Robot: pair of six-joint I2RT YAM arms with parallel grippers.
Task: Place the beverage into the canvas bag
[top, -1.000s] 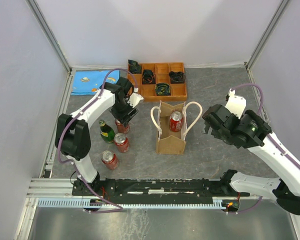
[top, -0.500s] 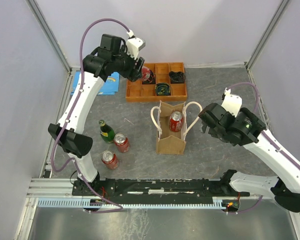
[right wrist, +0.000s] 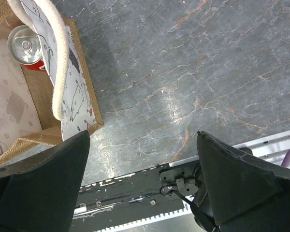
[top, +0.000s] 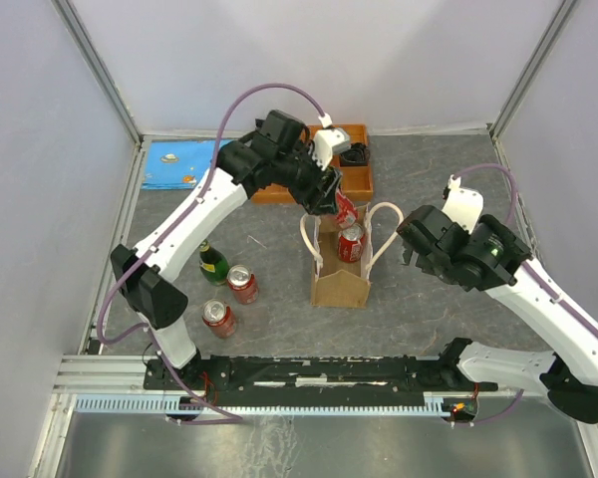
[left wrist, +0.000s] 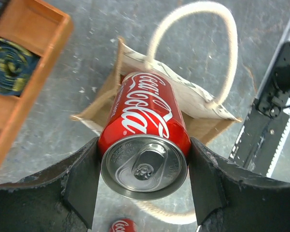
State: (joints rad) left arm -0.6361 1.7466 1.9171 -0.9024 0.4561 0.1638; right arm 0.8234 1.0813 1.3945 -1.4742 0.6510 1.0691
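Placement requires moving the Coca-Cola can (left wrist: 144,145), gripped by the left jaws above the 12 o'clock rim of the canvas bag (top: 339,287), toward 6 o'clock past the seated can (top: 351,242), lowering it between the rope handles (top: 310,239) before release; right jaws, wide open and empty, idle at 3 o'clock.
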